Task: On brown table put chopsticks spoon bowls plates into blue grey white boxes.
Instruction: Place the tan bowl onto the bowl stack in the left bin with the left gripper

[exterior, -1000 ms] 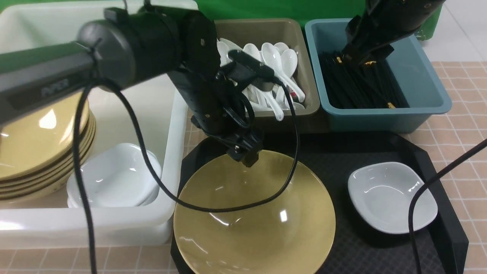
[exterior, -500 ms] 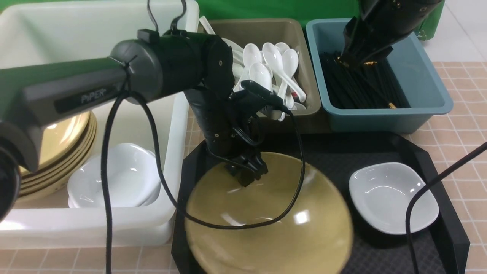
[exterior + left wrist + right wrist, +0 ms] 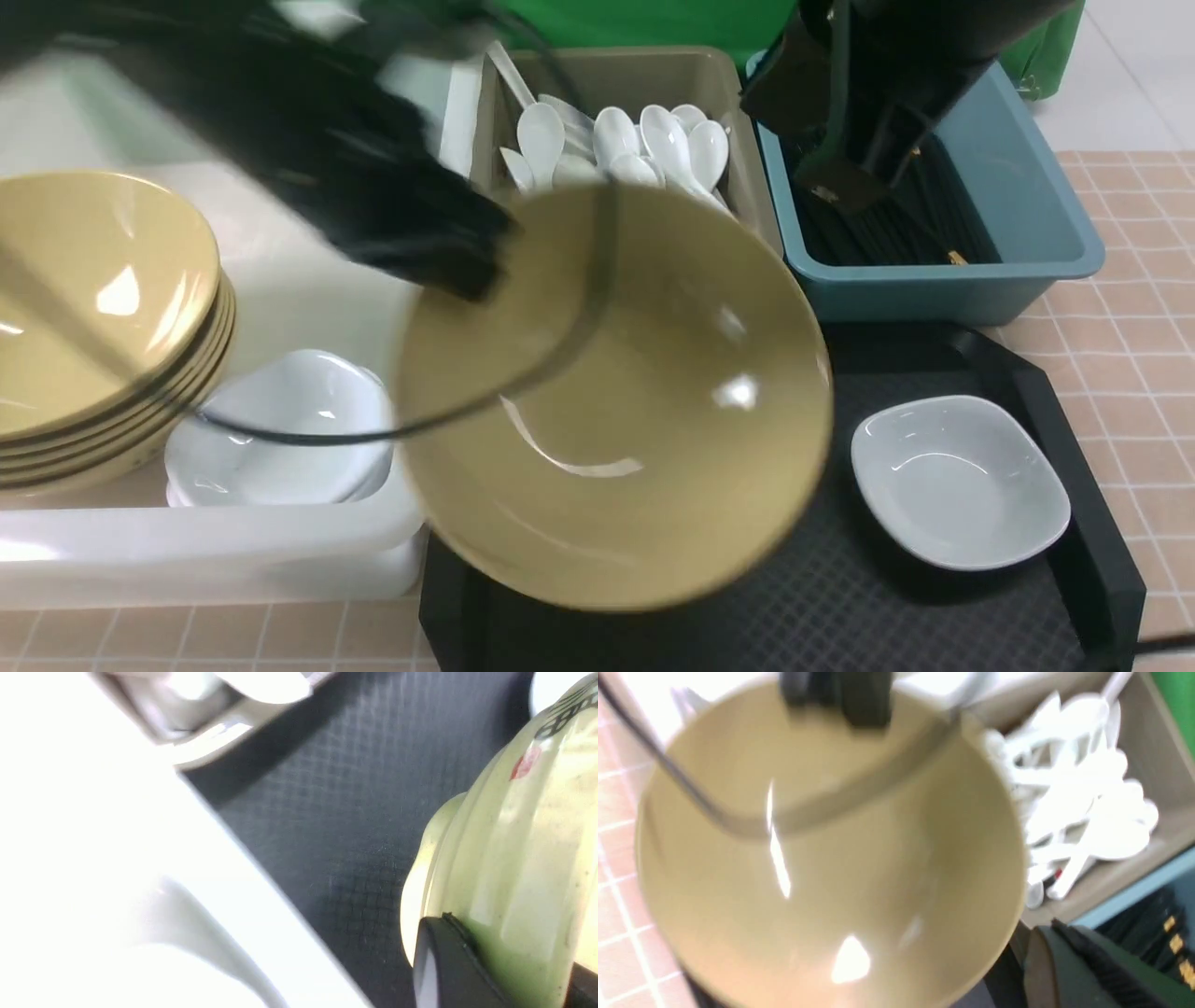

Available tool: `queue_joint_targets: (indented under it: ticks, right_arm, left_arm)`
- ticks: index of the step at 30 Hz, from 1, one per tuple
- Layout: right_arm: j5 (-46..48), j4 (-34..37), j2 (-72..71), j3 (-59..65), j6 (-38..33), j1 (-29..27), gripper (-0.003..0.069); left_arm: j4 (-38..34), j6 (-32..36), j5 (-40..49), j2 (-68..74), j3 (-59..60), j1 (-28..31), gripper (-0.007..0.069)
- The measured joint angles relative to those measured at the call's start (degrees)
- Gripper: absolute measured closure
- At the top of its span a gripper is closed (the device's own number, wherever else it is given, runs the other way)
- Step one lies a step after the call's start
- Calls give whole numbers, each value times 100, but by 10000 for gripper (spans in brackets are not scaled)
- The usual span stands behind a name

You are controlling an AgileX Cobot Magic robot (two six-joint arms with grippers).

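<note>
Clamped left claw (image 3: pixel 467 275) on the rim of the mustard-tan bowl (image 3: pixel 635 411), held tilted in the air just beside the white tub (image 3: pixel 187 551), presumably for stacking inside. Parked right claw (image 3: pixel 845 191), clenched shut, well apart from the tub, seemingly out of the way.

— The tan bowl (image 3: pixel 653 448) mid-frame?
— Glossy, glazed-looking, with bright highlights.
— Same shine on the white dish (image 3: pixel 962 481), lower right. The black tray (image 3: pixel 840 607) is matt, with a fine grid texture.
— And the white tub (image 3: pixel 187 551), lower left?
— Smooth opaque plastic.
</note>
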Motion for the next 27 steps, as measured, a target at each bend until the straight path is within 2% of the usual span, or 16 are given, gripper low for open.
queue_joint_targets:
  ticks: [2,7,11,14,27]
  right_arm:
    - [0,0,-24,0,8,72,622]
    - [11,85,30,0,69,289,622]
    - [-143,189,141,0,90,433,622]
    - [-179,229,259,0,49,592,622]
    - [-61,236,400,0,-18,656,622]
  left_arm:
    - [-66,-14,5,-427,238,408,618]
    - [-112,-286,-329,-1986,1097,2931,618]
    - [-43,-431,-595,-2178,1215,4162,618]
    - [-31,-492,-804,-1863,1221,4409,618]
    - [733,-1219,-1537,-565,1253,4425,610]
